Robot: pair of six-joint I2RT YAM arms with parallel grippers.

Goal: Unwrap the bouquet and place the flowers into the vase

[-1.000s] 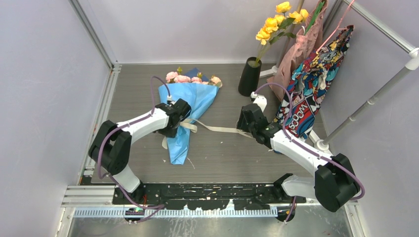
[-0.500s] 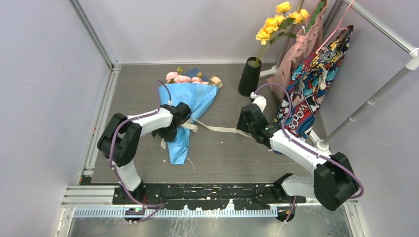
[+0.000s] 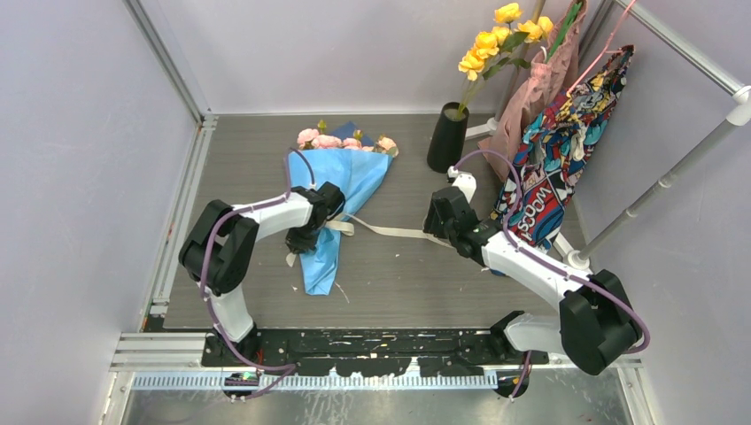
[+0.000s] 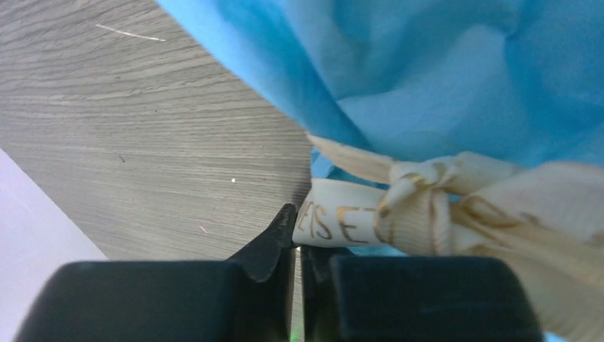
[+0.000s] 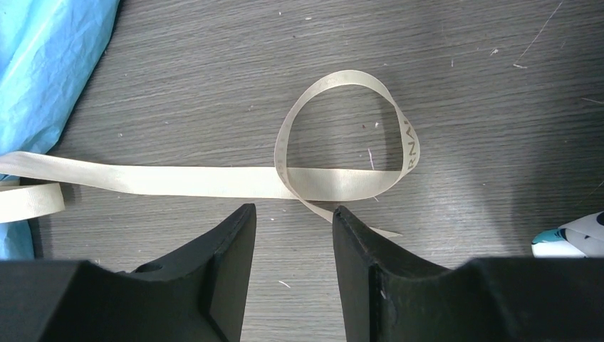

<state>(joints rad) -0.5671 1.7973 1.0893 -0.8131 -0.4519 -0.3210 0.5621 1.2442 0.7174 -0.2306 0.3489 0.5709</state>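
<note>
The bouquet (image 3: 341, 190) lies on the table, a blue paper cone with the pale pink flowers (image 3: 345, 142) at its far end. A cream ribbon (image 4: 342, 222) is knotted round the cone. My left gripper (image 4: 298, 228) sits at the cone's left side (image 3: 310, 235), jaws nearly together, pinching a short printed ribbon end beside the knot (image 4: 420, 206). The ribbon's long tail (image 5: 178, 179) runs right across the table (image 3: 390, 232) and curls into a loop. My right gripper (image 5: 288, 214) hovers open just short of that loop (image 3: 434, 232). The black vase (image 3: 447, 137) stands upright at the back right.
Yellow flowers (image 3: 496, 40) stand in the vase. A pink cloth (image 3: 531, 97) and a colourful printed bag (image 3: 567, 150) hang from a white rack (image 3: 655, 190) close behind the right arm. Pale walls enclose the table on three sides.
The left arm swung its elbow in toward the bouquet and its jaws closed on the ribbon end at the knot. The right arm and the ribbon tail stayed put.
</note>
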